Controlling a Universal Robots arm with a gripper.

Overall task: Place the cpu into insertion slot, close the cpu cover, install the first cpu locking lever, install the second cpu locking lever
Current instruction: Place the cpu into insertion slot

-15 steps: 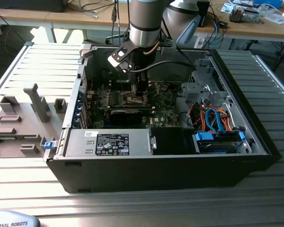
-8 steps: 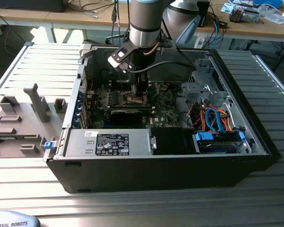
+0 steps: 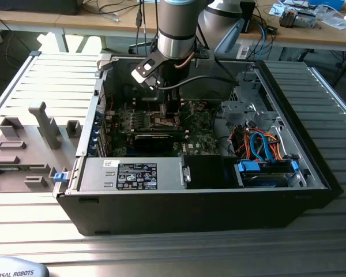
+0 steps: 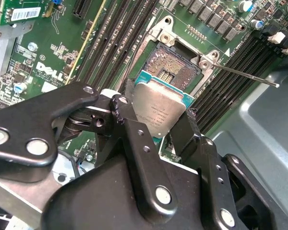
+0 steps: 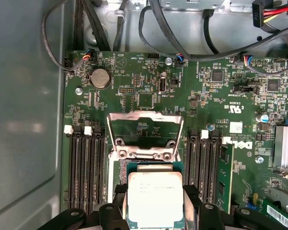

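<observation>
Pinching the cpu [image 4: 158, 112] by two opposite edges, my gripper [image 4: 156, 117] is closed on it, just over the insertion slot [image 4: 175, 64]. I judge it light, stiff, slick and fragile underneath, so edges only. The cpu cover [image 5: 144, 116] stands open. In the exterior view I hang at eleven o'clock from the case's [image 3: 190, 213] centre.

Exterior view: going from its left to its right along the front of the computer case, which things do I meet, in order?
Grey holders → blue latch → power supply → drive bay with blue rails → case's right rim.
</observation>
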